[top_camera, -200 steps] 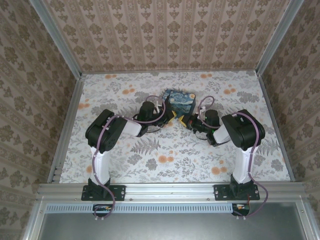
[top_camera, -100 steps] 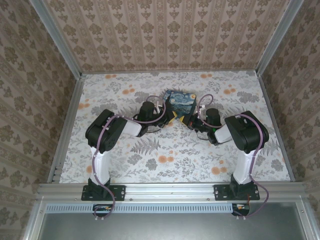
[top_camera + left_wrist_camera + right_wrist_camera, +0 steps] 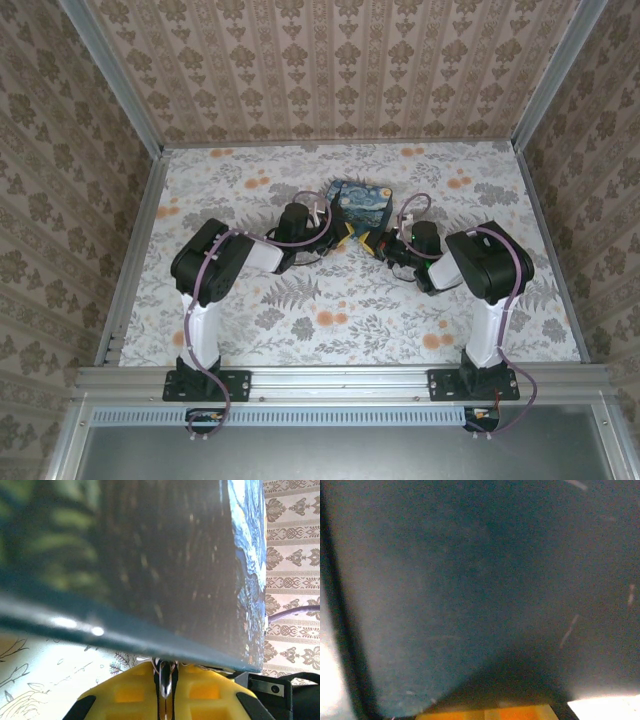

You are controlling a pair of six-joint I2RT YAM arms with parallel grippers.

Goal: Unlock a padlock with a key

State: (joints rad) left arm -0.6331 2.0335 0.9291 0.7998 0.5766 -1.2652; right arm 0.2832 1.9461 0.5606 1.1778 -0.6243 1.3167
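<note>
The left gripper point(image 3: 165, 690) has its yellow jaws pressed almost together, pinching a thin shiny sliver point(image 3: 165, 677) in the seam. It may be the key, but I cannot say for sure. The right gripper point(image 3: 485, 713) shows as a yellow-orange strip at the bottom of its wrist view. Its jaws are pressed together, and I cannot tell whether anything is between them.

From above, the left gripper point(image 3: 347, 236) and the right gripper point(image 3: 376, 243) meet tip to tip just beside the near edge of a dark blue box point(image 3: 358, 198). I cannot pick out the padlock, as that spot is crowded by the wrists. In both wrist views the box point(image 3: 150, 555) looms very close, and its blue side point(image 3: 470, 580) is blurred.

The box sits mid-bench, a little toward the back. The flowered bench point(image 3: 230, 185) lies open to the left, to the right and in front of the arms. Patterned walls point(image 3: 330, 70) close the back and both sides, and a metal rail point(image 3: 340, 382) runs along the near edge.

The box lid carries a swirling blue-and-yellow night-sky picture, and any lettering is too small to read.
</note>
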